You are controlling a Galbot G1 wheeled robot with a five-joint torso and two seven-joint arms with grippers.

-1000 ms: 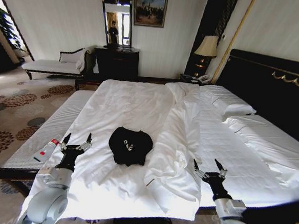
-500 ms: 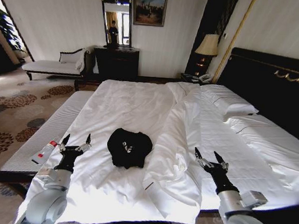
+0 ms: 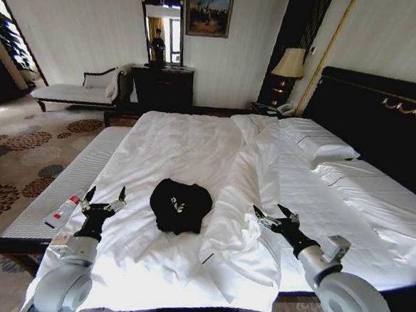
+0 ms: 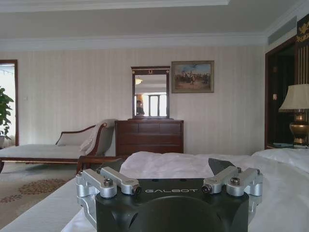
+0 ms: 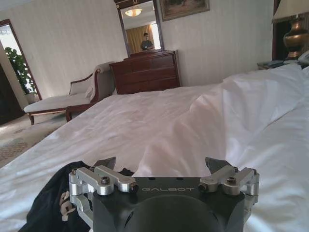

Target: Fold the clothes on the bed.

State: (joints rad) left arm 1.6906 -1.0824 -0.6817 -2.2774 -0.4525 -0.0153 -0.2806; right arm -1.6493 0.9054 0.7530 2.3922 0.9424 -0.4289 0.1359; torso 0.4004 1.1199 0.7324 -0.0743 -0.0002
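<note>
T-shirt (image 3: 181,205) lay crumpled on bed (image 3: 187,144); left gripper (image 3: 105,196) hovered beside it, fingers spread; right gripper (image 3: 273,218) over bunched duvet (image 3: 251,202), fingers apart, holding nothing

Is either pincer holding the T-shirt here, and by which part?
Nothing is held. The left pincer and right pincer are both open above the white bedding, apart from the black T-shirt.

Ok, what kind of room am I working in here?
Looks like a hotel-style bedroom: a large bed with white sheets and pillows, a dark wooden dresser under a mirror, and a bedside lamp.
</note>
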